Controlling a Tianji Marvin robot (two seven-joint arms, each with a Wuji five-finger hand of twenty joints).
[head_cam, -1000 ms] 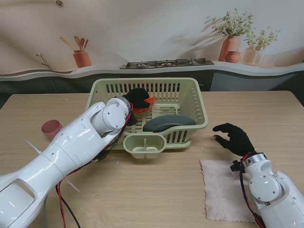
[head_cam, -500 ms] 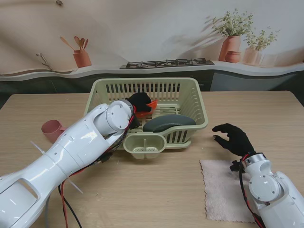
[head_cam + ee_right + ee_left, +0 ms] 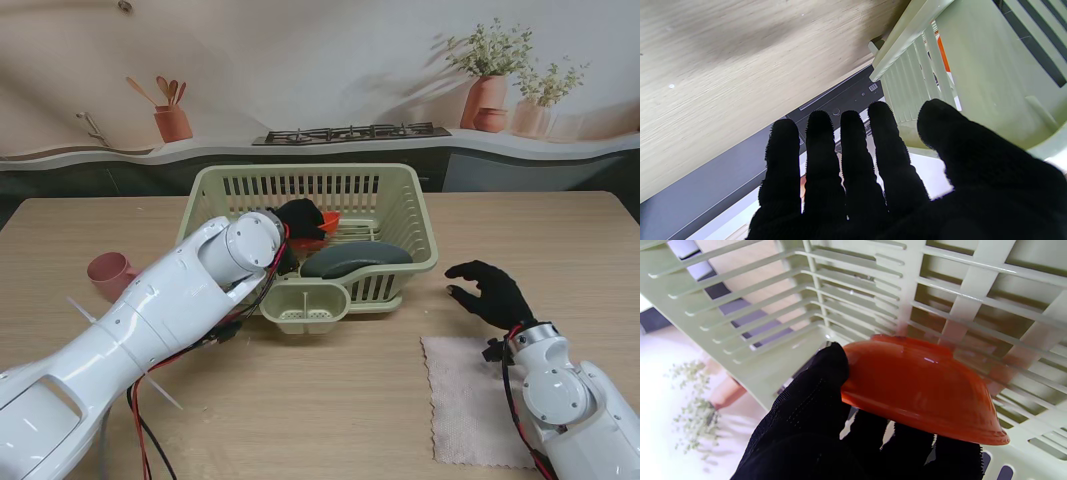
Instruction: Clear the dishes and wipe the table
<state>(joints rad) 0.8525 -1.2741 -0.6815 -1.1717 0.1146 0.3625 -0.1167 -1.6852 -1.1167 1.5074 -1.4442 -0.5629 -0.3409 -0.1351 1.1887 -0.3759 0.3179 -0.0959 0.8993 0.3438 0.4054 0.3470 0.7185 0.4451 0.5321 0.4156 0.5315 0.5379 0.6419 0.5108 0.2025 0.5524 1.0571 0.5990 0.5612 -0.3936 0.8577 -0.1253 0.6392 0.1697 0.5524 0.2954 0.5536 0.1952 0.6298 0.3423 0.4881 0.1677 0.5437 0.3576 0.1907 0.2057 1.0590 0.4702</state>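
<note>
My left hand reaches into the pale green dish basket and is letting go of an orange bowl. The left wrist view shows the orange bowl loose between the opening thumb and fingers, tilted, close to the basket's slatted floor. A dark grey plate lies in the basket's near part. My right hand, black-gloved, hovers open to the right of the basket, just beyond a pink cloth. Through the right wrist camera the spread fingers hold nothing, with the basket wall alongside.
A pink cup stands on the wooden table at my left. A small cutlery holder hangs on the basket's near side. Pots and plants sit on the counter behind.
My left hand has carried the orange bowl a little to the right and lower inside the basket. The right hand has stayed where it was.
</note>
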